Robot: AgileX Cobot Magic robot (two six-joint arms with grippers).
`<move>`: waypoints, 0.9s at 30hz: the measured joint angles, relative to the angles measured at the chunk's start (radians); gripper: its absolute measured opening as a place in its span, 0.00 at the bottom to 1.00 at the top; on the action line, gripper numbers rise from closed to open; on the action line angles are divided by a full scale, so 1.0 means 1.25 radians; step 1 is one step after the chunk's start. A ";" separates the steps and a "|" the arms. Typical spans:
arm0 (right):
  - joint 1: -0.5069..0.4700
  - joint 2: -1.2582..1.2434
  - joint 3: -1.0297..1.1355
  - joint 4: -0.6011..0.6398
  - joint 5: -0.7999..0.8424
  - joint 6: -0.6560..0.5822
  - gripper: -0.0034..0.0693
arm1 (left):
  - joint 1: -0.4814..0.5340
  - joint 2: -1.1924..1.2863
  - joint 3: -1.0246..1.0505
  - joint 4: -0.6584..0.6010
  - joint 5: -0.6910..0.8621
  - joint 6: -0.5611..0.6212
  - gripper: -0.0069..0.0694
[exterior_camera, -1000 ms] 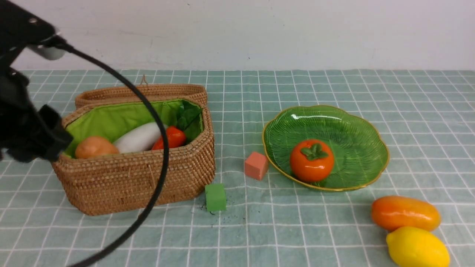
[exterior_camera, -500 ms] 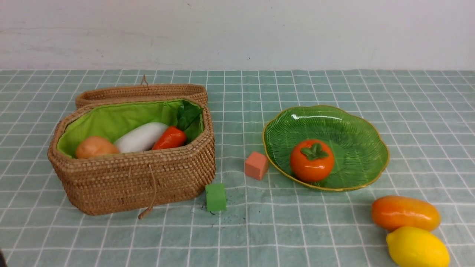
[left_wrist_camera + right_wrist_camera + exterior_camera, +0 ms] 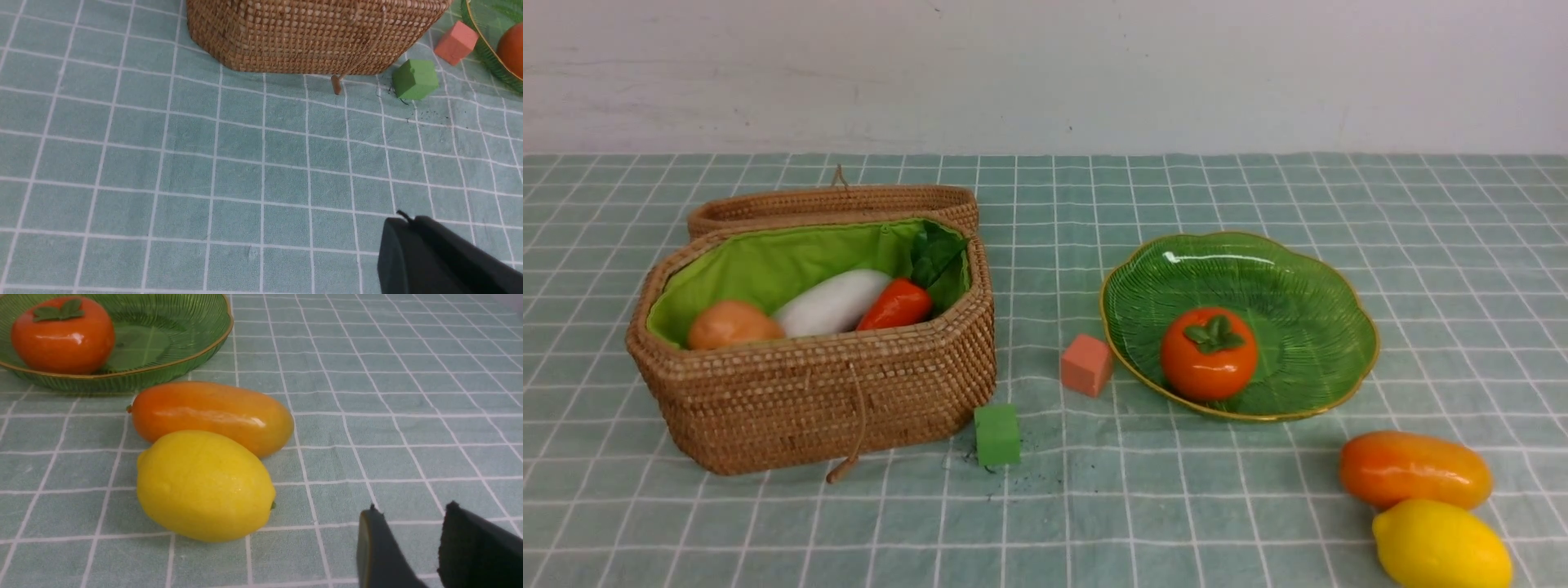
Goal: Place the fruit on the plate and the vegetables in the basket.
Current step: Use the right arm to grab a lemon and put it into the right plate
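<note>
- Checked tablecloth (image 3: 1094, 506): fills the lower three quarters of the front view. The left arm, which crossed the left edge over the basket a second ago, has gone from this view.
- Basket (image 3: 849, 408), centre left, with its lid (image 3: 833, 202) folded behind: holds the potato (image 3: 731, 324), white vegetable (image 3: 833, 300) and carrot (image 3: 897, 304) side by side. No eggplant shows.
- Plate (image 3: 1298, 278), centre right: the persimmon (image 3: 1209, 353) sits on its near side.
- Mango (image 3: 1415, 469) and lemon (image 3: 1441, 545), lower right corner: apparently touching and both off the plate, so judged to be the remaining work.
- Right gripper (image 3: 412, 516): jaws parted and empty, near the lemon. It is probably the next to act.
- Left gripper (image 3: 399, 222): jaws pressed together and empty, over bare cloth.
- Salmon cube (image 3: 1086, 364) and green cube (image 3: 997, 434), between basket and plate: not part of the sorting.
</note>
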 joint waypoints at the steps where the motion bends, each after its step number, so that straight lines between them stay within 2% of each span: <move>1: 0.000 0.000 0.000 0.000 0.000 0.000 0.38 | 0.000 0.000 0.002 0.000 0.001 -0.003 0.07; 17: 0.000 0.000 0.000 0.000 0.000 0.000 0.38 | 0.000 0.001 0.002 0.028 -0.008 -0.004 0.07; 21: 0.000 0.000 0.000 0.000 0.000 0.000 0.38 | 0.000 -0.016 0.031 0.091 -0.117 -0.004 0.07; 22: 0.000 0.000 0.000 0.000 0.000 0.000 0.38 | 0.000 -0.053 0.074 0.119 -0.198 -0.004 0.07; 24: 0.000 0.000 0.000 0.000 0.000 0.000 0.38 | 0.000 -0.079 0.105 0.132 -0.247 -0.004 0.07; 27: 0.000 0.000 0.000 0.000 0.000 0.000 0.38 | 0.026 -0.182 0.228 0.136 -0.392 -0.004 0.07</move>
